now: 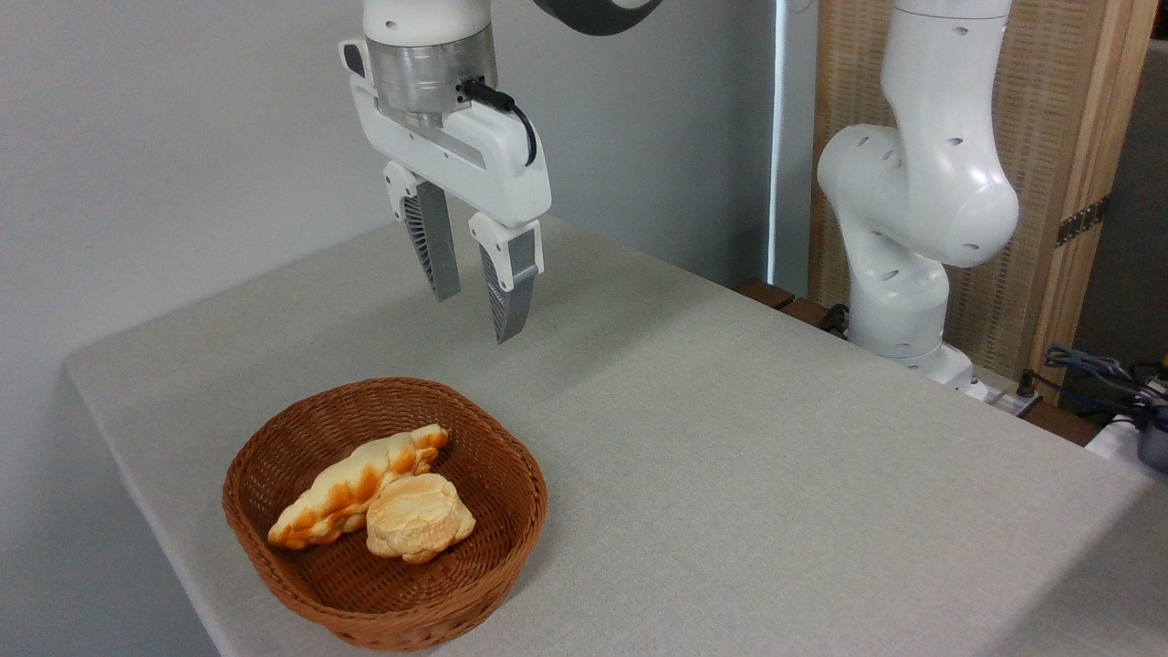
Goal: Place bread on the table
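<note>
I judge this the approach step: nothing lifted yet. My gripper (476,315) hangs in the air with its fingers spread apart and nothing between them. The bread (351,488) lies below me and a little to the left, nearer the camera, inside the wicker basket (274,547), its right flank touching a round bun (420,518). Next I'd need to come down over the loaf's middle, straddling its width without catching the bun, then carry it out to bare table (776,456) on my right
</note>
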